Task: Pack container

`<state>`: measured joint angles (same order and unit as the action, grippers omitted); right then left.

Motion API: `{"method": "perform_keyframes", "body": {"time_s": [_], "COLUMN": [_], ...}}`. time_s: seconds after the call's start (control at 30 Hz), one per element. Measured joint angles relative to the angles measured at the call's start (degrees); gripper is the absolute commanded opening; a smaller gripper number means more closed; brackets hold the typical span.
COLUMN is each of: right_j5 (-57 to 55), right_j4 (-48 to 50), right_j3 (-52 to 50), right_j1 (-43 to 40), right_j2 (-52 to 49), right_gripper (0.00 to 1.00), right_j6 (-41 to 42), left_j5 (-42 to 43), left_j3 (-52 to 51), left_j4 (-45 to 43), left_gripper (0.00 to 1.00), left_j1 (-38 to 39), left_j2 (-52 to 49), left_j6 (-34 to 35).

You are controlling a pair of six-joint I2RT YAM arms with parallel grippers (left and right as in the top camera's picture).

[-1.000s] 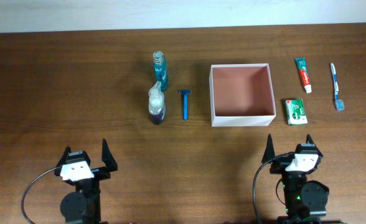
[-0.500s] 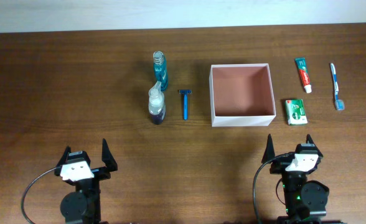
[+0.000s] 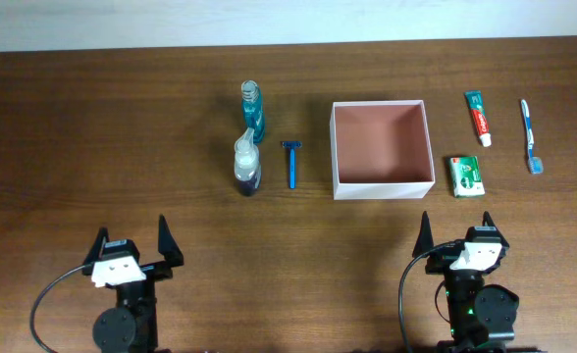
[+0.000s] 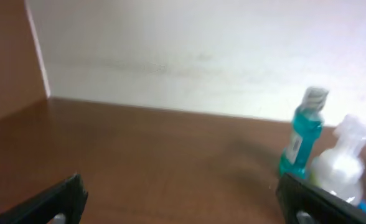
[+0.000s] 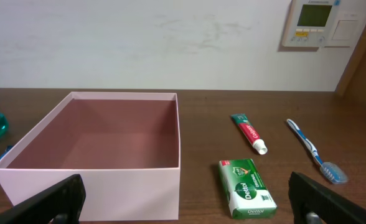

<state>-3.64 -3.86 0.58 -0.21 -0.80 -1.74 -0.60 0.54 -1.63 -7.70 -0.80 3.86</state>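
Seen from overhead, a square, thin-walled white container (image 3: pixel 383 188) with a matte pinkish-brown inside sits on the wood-grain tabletop (image 3: pixel 92 127), between a blue razor (image 3: pixel 291 163) and a green soap box (image 3: pixel 466 176). Only the right wrist view shows a wall control panel (image 5: pixel 315 23); the blurred left wrist view shows a teal bottle (image 4: pixel 301 140). The left end effector (image 3: pixel 133 237) and right end effector (image 3: pixel 455 233) are both spread wide, holding nothing.

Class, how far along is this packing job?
Done: nothing; the square white-walled, pinkish-brown container is empty. In hand: nothing; left gripper and right gripper have open jaws. To do: teal bottle, clear pump bottle, blue razor, toothpaste tube, green soap box and blue toothbrush, all outside.
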Motion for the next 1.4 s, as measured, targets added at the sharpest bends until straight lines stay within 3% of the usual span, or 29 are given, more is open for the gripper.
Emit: {"method": "perform_keyframes", "body": {"time_s": [0.17, 0.43, 0.6, 0.73, 0.87, 1.03, 1.13, 1.27, 1.4], "right_j5": [0.0, 0.0, 0.0, -0.2, -0.2, -0.2, -0.2, -0.2, -0.2], "right_j4": [0.0, 0.0, 0.0, 0.1, 0.0, 0.0, 0.0, 0.0, 0.0], "right_j3": [0.0, 0.0, 0.0, 0.0, 0.0, 0.0, 0.0, 0.0, 0.0], "right_j1": [0.0, 0.0, 0.0, 0.1, 0.1, 0.1, 0.1, 0.1, 0.1], "right_j2": [0.0, 0.0, 0.0, 0.0, 0.0, 0.0, 0.0, 0.0, 0.0], "right_gripper": [0.99, 0.99, 0.99, 0.99, 0.99, 0.99, 0.99, 0.99, 0.99], "right_j6": [0.0, 0.0, 0.0, 0.0, 0.0, 0.0, 0.0, 0.0, 0.0], "left_j5": [7.9, 13.9, 17.8, 25.5, 34.8, 43.4, 44.1, 43.9, 45.3], "left_j3": [0.0, 6.1, 22.8, 43.7, 60.6, 74.9, 83.8, 95.2, 99.9], "left_j4": [-5.2, -2.8, 7.5, 23.2, 27.3, 29.5, 34.9, 49.0, 50.5], "left_gripper": [0.99, 0.99, 0.99, 0.99, 0.99, 0.99, 0.99, 0.99, 0.99], "left_j1": [0.0, 0.0, 0.0, 0.0, 0.0, 0.2, 1.6, 6.3, 10.5], "left_j2": [0.0, -3.7, -15.1, -30.8, -44.0, -55.7, -62.6, -73.4, -81.2], "left_j6": [0.0, -3.1, -10.4, -14.5, -15.9, -16.7, -17.2, -19.4, -20.0]}}
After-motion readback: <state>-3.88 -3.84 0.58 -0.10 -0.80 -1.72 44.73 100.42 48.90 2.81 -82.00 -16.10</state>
